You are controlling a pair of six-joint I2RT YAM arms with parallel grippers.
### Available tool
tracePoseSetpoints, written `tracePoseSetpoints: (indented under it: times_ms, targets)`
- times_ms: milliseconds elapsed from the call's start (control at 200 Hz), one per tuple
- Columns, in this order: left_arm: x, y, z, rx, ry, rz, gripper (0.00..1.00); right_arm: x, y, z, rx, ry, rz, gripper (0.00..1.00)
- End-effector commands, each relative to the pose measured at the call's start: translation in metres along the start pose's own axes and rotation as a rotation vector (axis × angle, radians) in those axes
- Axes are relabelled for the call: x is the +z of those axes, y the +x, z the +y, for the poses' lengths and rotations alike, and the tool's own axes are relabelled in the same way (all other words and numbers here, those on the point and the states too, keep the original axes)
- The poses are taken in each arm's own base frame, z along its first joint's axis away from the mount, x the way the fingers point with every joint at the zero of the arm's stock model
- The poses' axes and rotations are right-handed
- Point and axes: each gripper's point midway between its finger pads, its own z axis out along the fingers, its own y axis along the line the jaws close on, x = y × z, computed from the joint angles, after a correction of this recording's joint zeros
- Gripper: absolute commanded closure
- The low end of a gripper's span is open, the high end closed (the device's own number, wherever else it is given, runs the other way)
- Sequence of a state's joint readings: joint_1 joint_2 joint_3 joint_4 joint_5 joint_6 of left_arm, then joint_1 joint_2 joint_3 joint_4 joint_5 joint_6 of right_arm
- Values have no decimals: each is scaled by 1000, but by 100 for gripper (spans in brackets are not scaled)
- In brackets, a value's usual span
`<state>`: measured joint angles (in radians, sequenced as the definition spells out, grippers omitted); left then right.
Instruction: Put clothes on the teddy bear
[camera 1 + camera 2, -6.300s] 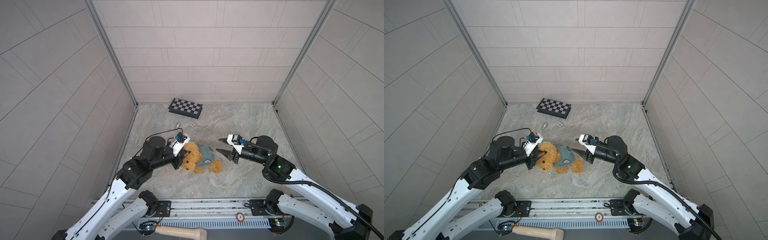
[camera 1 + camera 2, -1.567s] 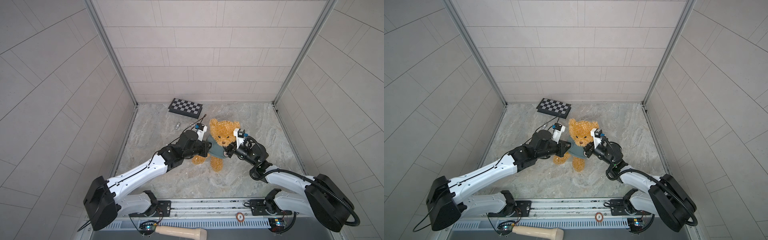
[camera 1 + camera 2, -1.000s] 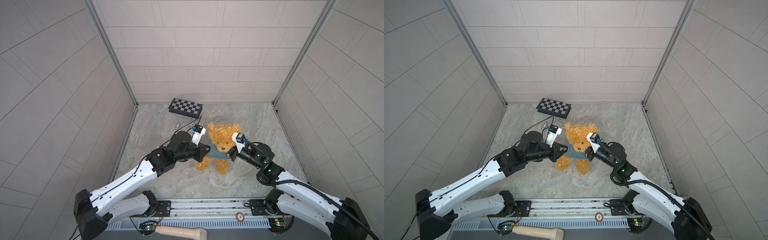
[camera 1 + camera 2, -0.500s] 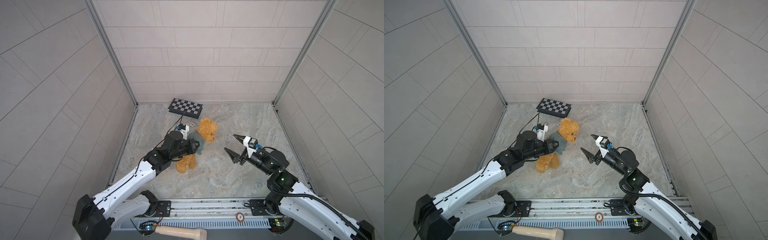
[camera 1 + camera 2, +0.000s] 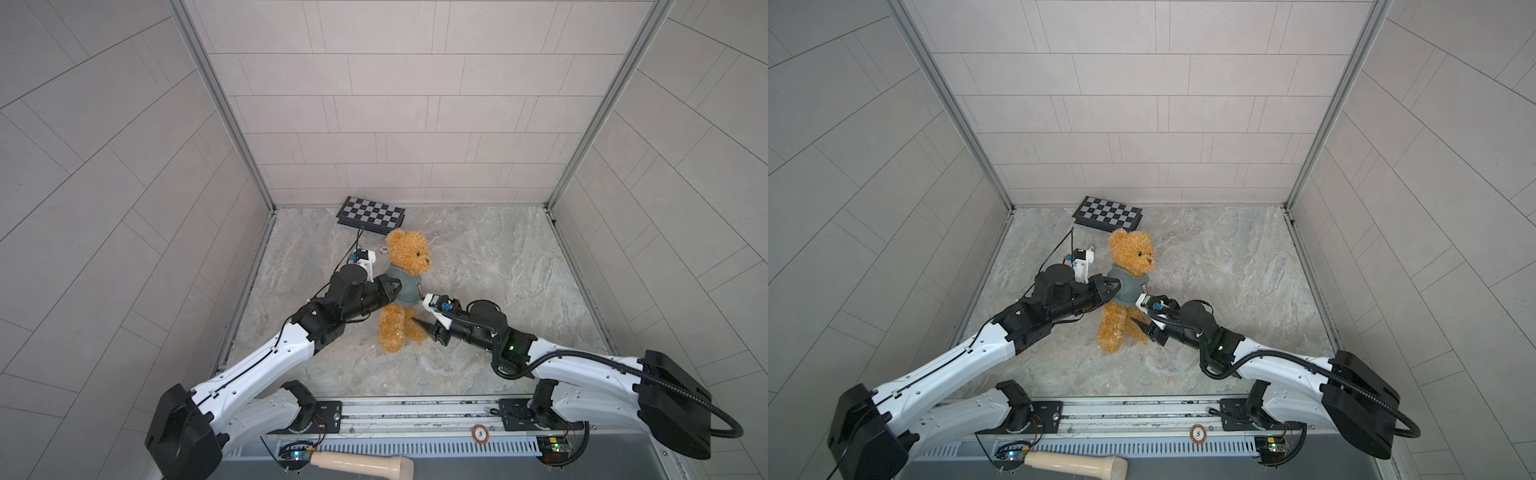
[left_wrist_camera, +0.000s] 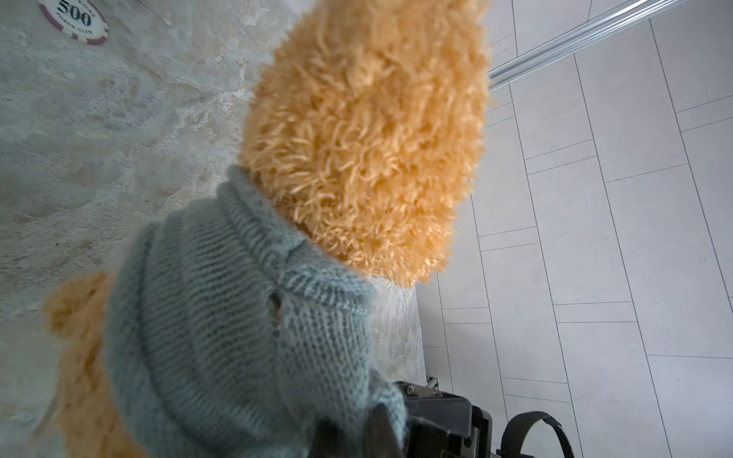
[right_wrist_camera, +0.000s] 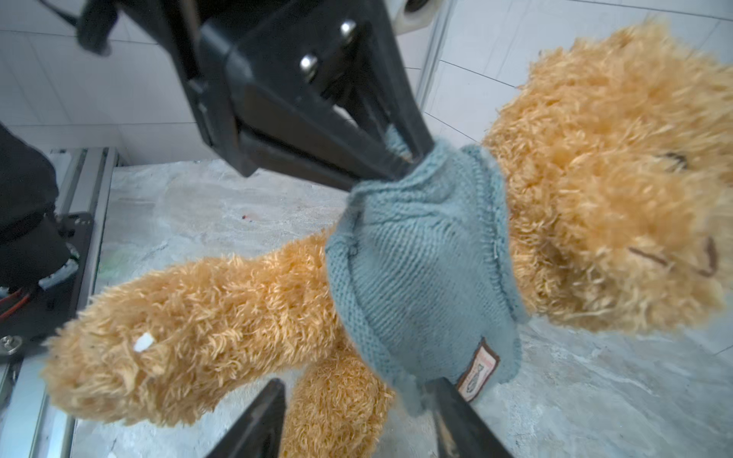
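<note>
We see the teddy bear (image 5: 406,254) upright on the table (image 5: 478,257), left of centre. L gripper (image 5: 394,286) is clamped on its grey-blue sweater (image 5: 406,291) at the shoulder; R gripper (image 7: 357,396) has jaws apart, astride hem & a leg.

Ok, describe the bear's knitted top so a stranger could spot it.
On the grey marbled floor, before the checkered board, is a golden-brown shaggy teddy bear. Its torso wears the blue-grey knitted sweater, the only knit amid golden fur.

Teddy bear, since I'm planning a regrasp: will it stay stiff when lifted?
Probably floppy: the teddy bear trails loose legs below its sweater. Likely light: the left gripper holds it upright by pinched knit alone.
</note>
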<state>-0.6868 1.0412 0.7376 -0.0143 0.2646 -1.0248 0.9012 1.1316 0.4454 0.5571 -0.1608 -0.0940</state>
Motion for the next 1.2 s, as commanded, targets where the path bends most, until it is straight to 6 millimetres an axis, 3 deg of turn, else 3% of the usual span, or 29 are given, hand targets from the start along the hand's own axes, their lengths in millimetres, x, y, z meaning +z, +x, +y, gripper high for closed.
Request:
tracePoseSetpoints:
  times_ms: [0,175,431,476,556,651,821,1006,1116,1196]
  targets:
    - [2,-7,-14,4,56,-29,100,5,-34,-15,-53,70,-98,55]
    - [9,-4,-15,-2,66,-17,100,18,-22,-13,-58,61,-53,77]
    - [12,-2,-25,6,104,12,100,28,3,-19,-55,92,20,87]
    - [11,-1,-26,11,106,18,100,29,5,-25,-48,122,28,84]
    - [9,1,-24,22,91,27,100,28,6,-31,-40,152,34,67]
    - [8,2,-21,26,85,30,100,27,4,-32,-28,165,18,55]
    - [10,6,-25,29,94,41,100,26,-8,-32,9,159,-48,53]
    - [14,12,-29,36,97,57,100,31,-14,-30,36,142,-76,75]
    - [14,13,-29,32,97,59,100,32,-12,-31,37,149,-72,100]
    - [9,7,-31,47,91,47,100,24,-4,-39,36,198,-58,100]
